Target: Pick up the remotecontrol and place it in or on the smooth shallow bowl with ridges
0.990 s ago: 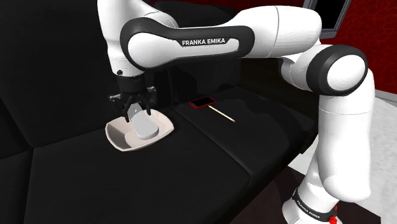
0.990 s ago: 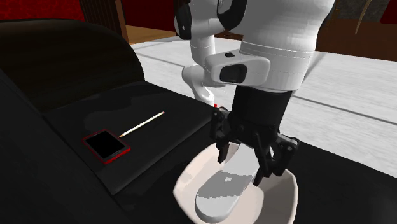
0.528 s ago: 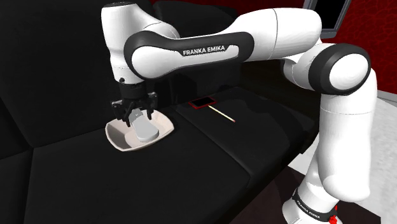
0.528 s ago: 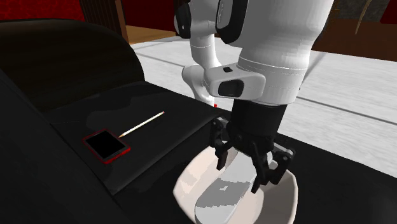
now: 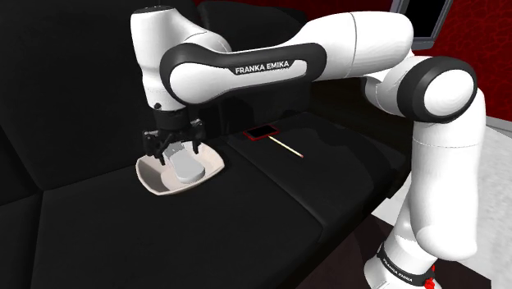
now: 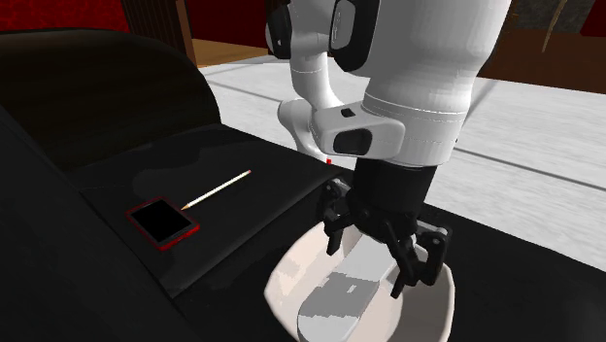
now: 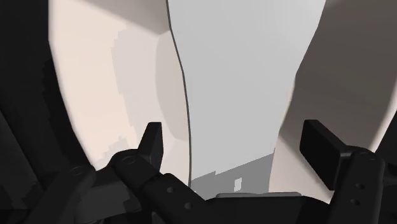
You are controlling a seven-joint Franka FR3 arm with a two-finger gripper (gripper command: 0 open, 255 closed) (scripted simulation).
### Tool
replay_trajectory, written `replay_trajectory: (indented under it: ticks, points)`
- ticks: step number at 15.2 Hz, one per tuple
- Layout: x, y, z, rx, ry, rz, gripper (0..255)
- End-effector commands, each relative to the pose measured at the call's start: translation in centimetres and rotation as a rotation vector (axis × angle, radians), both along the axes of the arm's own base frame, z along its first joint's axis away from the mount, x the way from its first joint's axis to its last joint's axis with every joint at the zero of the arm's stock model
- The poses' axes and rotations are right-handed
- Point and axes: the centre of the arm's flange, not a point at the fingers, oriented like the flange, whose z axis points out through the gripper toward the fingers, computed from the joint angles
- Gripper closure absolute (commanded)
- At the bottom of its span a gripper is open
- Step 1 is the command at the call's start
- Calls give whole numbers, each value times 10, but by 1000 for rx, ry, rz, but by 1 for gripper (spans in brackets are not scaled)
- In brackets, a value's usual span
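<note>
A pale grey remote control (image 5: 188,171) lies in the shallow off-white bowl (image 5: 151,176) on the black couch seat. My black gripper (image 5: 173,151) hangs just above the remote's far end, open. From the second exterior view the remote (image 6: 333,299) rests lengthwise in the bowl (image 6: 281,278), with the gripper (image 6: 376,258) straddling its upper part. In the wrist view the fingers (image 7: 153,139) stand apart on both sides of the remote (image 7: 242,95) without touching it, and the bowl's (image 7: 89,83) inner wall shows around it.
A red-edged phone (image 5: 261,131) (image 6: 161,222) and a thin stick (image 5: 289,147) (image 6: 216,190) lie on the raised black cushion beside the bowl. The couch back (image 5: 57,74) rises behind. White floor (image 6: 544,146) lies past the couch edge.
The fingers were shut on the remote and now stand apart, so the remote is let go and rests in the bowl. The hand shifted slightly down.
</note>
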Motion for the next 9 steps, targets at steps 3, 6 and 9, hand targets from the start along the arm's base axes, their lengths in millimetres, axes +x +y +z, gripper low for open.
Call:
replay_trajectory:
  ticks: [3, 6, 9]
  points:
    - [0, 0, 0, 0, 1, 0, 0]
    - [-5, 2, 39, 0, 1, 0, 0]
    - [-7, 3, 49, 0, 1, 0, 0]
